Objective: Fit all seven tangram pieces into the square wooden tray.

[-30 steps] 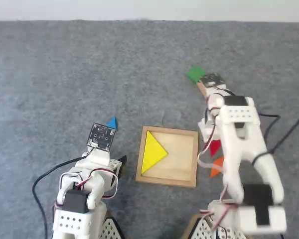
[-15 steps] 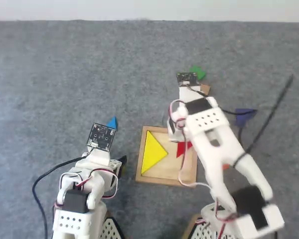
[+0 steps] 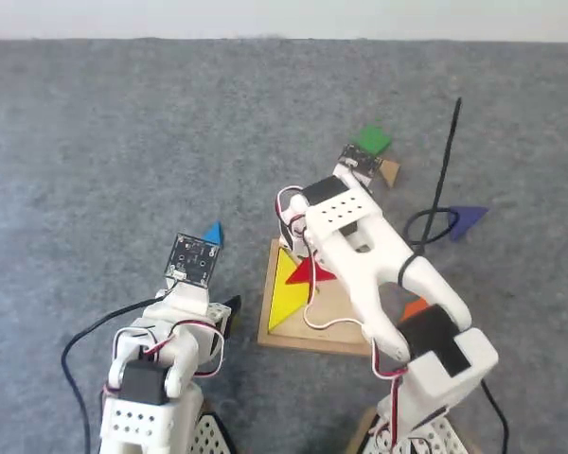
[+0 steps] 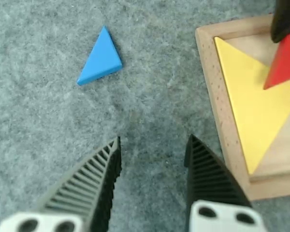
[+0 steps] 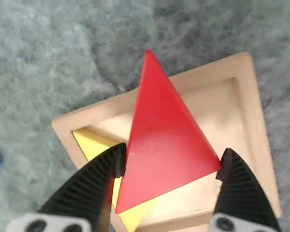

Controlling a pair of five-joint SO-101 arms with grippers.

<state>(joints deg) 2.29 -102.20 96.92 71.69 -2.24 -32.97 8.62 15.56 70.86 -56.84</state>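
Note:
The square wooden tray (image 3: pixel 352 339) lies between the two arms with a yellow triangle (image 3: pixel 282 293) in its left half. My right gripper (image 5: pixel 170 164) is shut on a red triangle (image 5: pixel 165 140) and holds it over the tray's left part (image 3: pixel 310 272), above the yellow triangle (image 5: pixel 94 142). My left gripper (image 4: pixel 152 150) stands open over bare carpet, between a blue triangle (image 4: pixel 101 59) and the tray's rim (image 4: pixel 217 101). The red triangle (image 4: pixel 286 60) and the yellow triangle (image 4: pixel 246 111) also show in the left wrist view. The blue triangle (image 3: pixel 213 233) lies just beyond the left arm.
A green piece (image 3: pixel 372 141) and a tan piece (image 3: pixel 390 171) lie beyond the tray. A dark blue triangle (image 3: pixel 469 219) sits to the right, and an orange piece (image 3: pixel 414 307) peeks out beside the right arm. A black cable (image 3: pixel 442 189) loops near the dark blue triangle.
My right arm swung left from the table's right side, carrying the red triangle over the tray to above the yellow triangle. The left arm has stayed still.

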